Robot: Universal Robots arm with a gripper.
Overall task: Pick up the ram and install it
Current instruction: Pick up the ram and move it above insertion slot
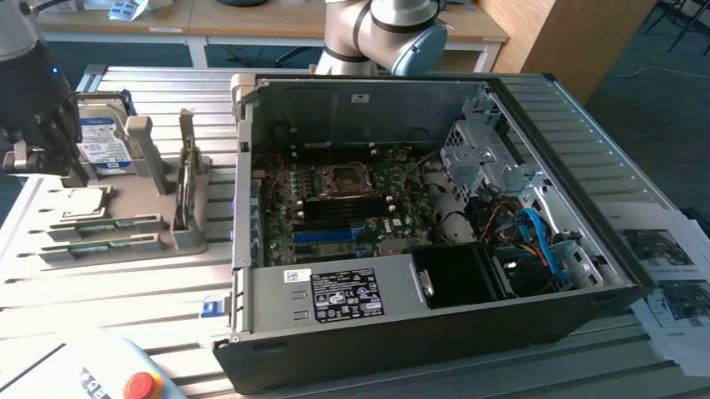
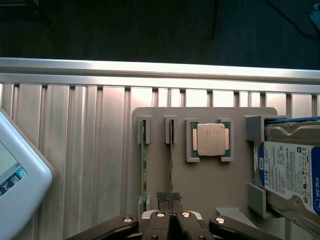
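Observation:
Two ram sticks lie in the slots of a grey holder tray point(image 1: 133, 212): one ram point(image 1: 106, 224) and a second ram point(image 1: 100, 248) beside it. In the wrist view they show edge-on as thin lines, a green ram point(image 2: 144, 170) and a darker ram point(image 2: 171, 160). My gripper point(image 1: 39, 154) hangs above the tray at the exterior view's left. In the wrist view the gripper point(image 2: 169, 197) is shut, fingertips together, with nothing between them. It is lined up over the darker ram's slot and well clear of it.
The open PC case point(image 1: 533, 158) with its motherboard point(image 1: 344, 208) lies to the tray's right in the exterior view. The tray also carries a hard drive point(image 2: 290, 170), a CPU point(image 2: 210, 140) and an upright expansion card point(image 1: 189, 183). A teach pendant point(image 2: 15, 185) rests beside the tray.

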